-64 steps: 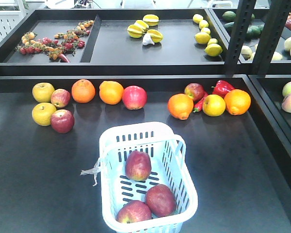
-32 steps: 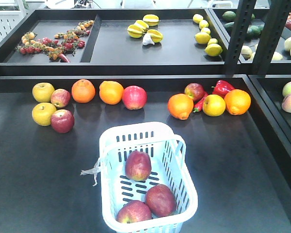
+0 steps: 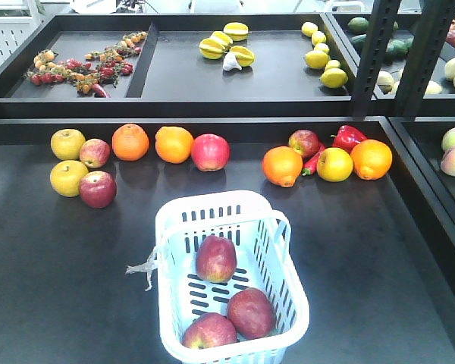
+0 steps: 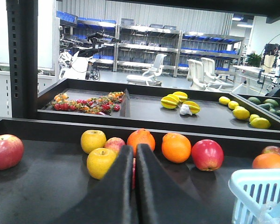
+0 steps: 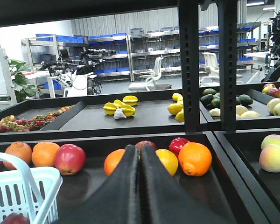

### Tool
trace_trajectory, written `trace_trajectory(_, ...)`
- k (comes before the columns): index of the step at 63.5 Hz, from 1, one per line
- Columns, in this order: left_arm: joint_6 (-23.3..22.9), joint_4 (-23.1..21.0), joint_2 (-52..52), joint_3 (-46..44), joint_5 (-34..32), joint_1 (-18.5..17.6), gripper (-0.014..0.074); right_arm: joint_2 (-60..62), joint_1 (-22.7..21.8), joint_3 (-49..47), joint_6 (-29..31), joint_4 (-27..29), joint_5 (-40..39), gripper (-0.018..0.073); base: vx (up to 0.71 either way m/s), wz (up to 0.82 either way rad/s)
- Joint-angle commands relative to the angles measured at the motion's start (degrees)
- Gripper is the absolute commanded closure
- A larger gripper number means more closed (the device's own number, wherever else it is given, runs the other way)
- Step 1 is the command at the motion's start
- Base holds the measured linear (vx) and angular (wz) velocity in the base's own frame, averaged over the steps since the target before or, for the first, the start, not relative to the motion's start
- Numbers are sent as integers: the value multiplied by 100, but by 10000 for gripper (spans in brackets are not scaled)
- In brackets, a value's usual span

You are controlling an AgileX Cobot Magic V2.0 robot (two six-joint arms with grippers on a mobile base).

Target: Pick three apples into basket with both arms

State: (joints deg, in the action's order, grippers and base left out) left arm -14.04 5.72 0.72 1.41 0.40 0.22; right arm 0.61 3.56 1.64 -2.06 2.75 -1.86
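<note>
— Black shelving (image 3: 76,265) is filling the front view, with fruit lying in a row along its back edge. Where are the apples sitting?

— Three apples are lying inside the basket (image 3: 183,209): one (image 3: 216,258) toward the middle, two side by side at the near end, one on the left (image 3: 209,331) and one on the right (image 3: 251,312), touching each other.

— What is lying behind the basket?

— Oranges (image 3: 130,142) are lying beside a pink-red apple (image 3: 210,152), and yellow apples (image 3: 67,143) are sitting at the far left.

— How are the grippers standing?

— Neither is showing in the front view. The left gripper (image 4: 134,161) is pointing at the fruit row with its fingers pressed together, pinching nothing. The right gripper (image 5: 139,161) is doing likewise, its fingers meeting tip to tip, with the basket's corner showing at lower left.
</note>
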Motion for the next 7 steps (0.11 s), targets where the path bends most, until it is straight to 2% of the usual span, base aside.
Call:
trace_trajectory(1,-2,-38,84,131,-402,-4,603,59,-27,85,-6,-32,-430,568,0,0)
trace_trajectory(7,-2,-38,84,131,-402,-4,603,59,-27,85,-6,-32,-423,568,0,0)
